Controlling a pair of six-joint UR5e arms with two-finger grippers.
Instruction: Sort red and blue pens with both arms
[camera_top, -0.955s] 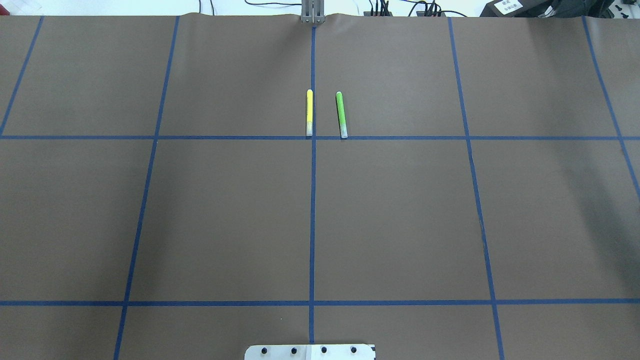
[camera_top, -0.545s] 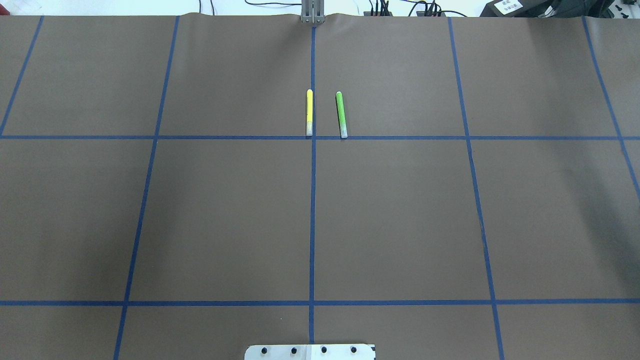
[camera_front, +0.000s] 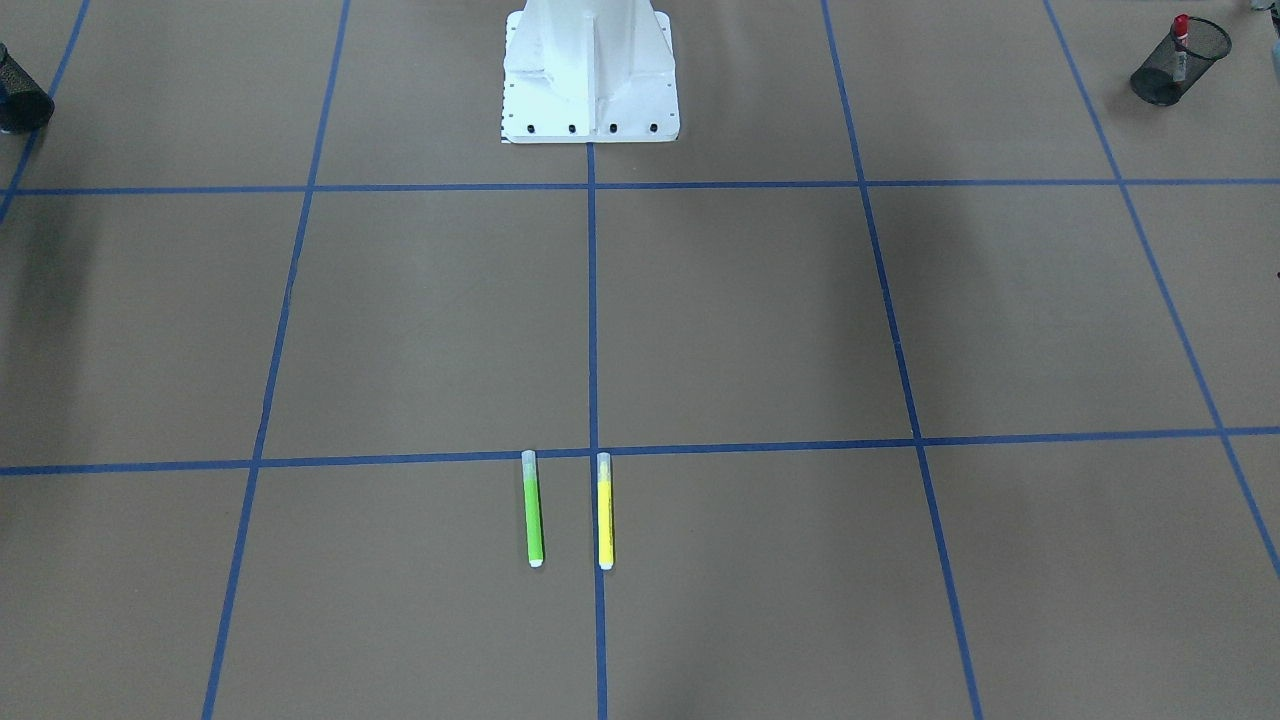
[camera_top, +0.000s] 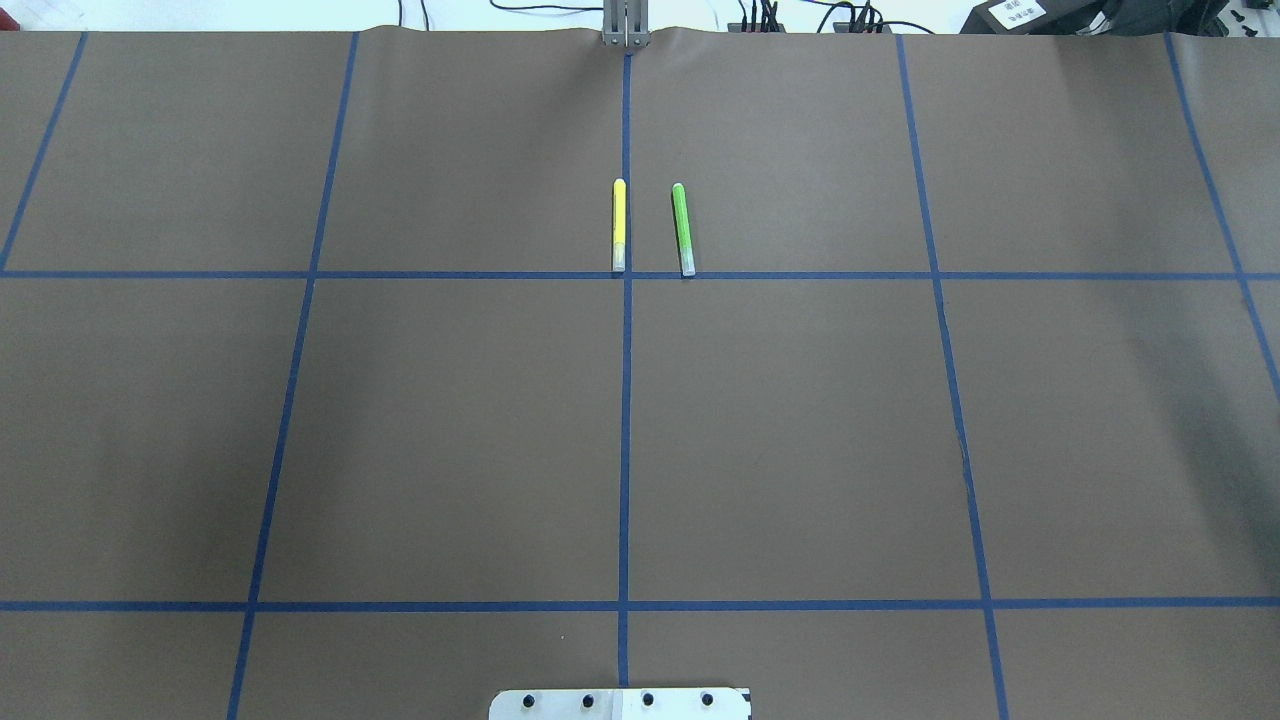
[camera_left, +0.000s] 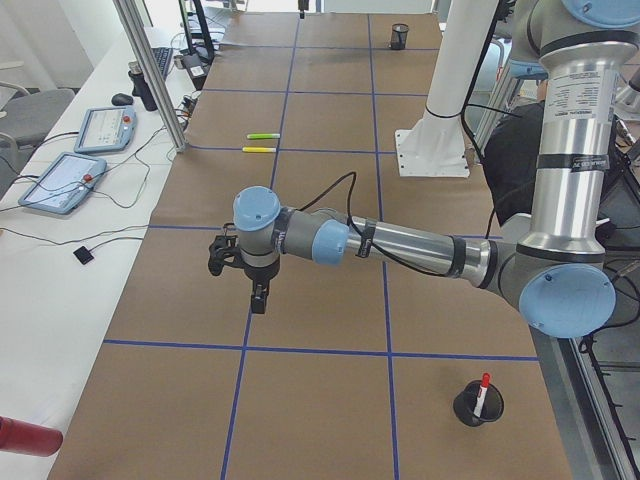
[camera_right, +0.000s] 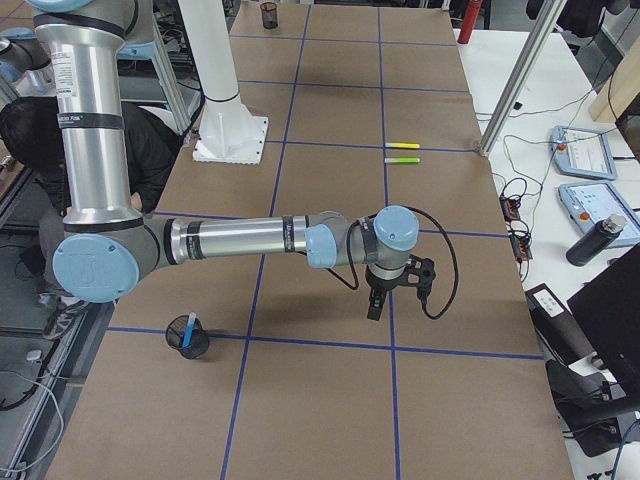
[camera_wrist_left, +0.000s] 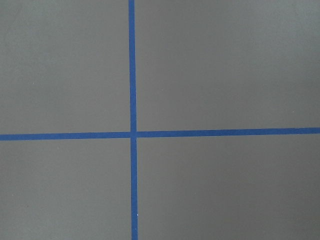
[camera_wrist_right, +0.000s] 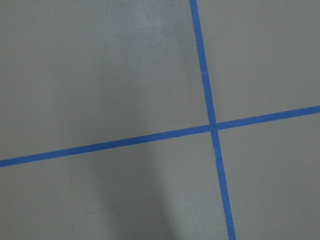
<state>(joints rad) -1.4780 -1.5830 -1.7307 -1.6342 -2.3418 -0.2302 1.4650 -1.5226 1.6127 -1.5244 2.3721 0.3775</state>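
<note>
The red pen (camera_left: 483, 390), white with a red cap, stands in a black mesh cup (camera_left: 477, 405) near my left arm's base, and its cap shows again as the red pen (camera_front: 1181, 28). The blue pen (camera_right: 189, 328) stands in another mesh cup (camera_right: 187, 340) by my right arm's base. My left gripper (camera_left: 259, 300) hangs over the brown mat, far from its cup. My right gripper (camera_right: 374, 308) hangs the same way on the other side. Both show only in side views, and both are open. Both wrist views show only blue tape crossings.
A yellow highlighter (camera_top: 619, 225) and a green highlighter (camera_top: 682, 229) lie side by side at the far middle of the mat. The white robot pedestal (camera_front: 590, 70) stands at the near edge. Tablets and cables lie beyond the table's far side.
</note>
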